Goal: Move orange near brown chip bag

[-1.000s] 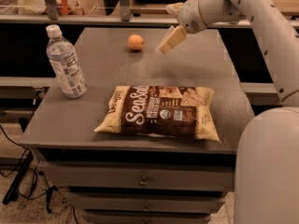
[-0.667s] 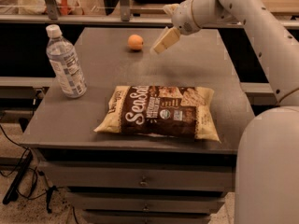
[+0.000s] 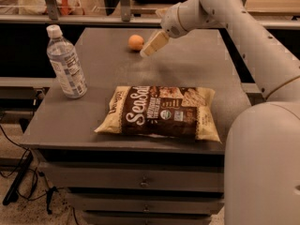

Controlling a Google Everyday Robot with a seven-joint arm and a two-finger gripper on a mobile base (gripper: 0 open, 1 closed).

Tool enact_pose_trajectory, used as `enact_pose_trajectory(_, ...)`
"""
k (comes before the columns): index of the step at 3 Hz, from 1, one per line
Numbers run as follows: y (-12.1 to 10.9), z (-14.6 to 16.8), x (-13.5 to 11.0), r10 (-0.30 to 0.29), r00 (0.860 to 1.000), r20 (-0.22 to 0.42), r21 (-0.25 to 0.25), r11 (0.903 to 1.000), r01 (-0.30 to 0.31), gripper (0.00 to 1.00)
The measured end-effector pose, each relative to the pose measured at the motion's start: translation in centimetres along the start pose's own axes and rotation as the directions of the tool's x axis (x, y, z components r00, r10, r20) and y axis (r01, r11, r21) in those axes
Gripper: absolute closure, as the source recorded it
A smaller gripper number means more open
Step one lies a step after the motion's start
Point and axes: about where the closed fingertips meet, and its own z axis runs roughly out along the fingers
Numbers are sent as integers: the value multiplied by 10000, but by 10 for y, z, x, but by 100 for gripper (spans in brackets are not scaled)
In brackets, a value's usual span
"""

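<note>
The claw (image 3: pixel 147 51) is poised beside the orange (image 3: pixel 136 42) near the tabletop's (image 3: pixel 206 69) far edge, seemingly for grasping; it is fully open.

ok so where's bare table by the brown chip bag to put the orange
Bare table lies behind the brown chip bag, up to the orange and the gripper beside it, and between bag and water bottle. The bag crowds the front edge.

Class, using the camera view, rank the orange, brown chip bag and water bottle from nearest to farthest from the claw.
The claw hovers over the table near its back.
1. orange, right beside it.
2. brown chip bag, front centre.
3. water bottle, picture-left edge.
</note>
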Motion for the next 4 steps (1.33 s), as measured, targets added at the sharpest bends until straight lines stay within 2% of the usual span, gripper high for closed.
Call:
enact_pose_trajectory(2,-4,21,6,1010,9948,-123,429,9940,-1003,0)
enact_pose_trajectory(4,-6,44,6,1548,9878,-190,376,9873,-1540,0)
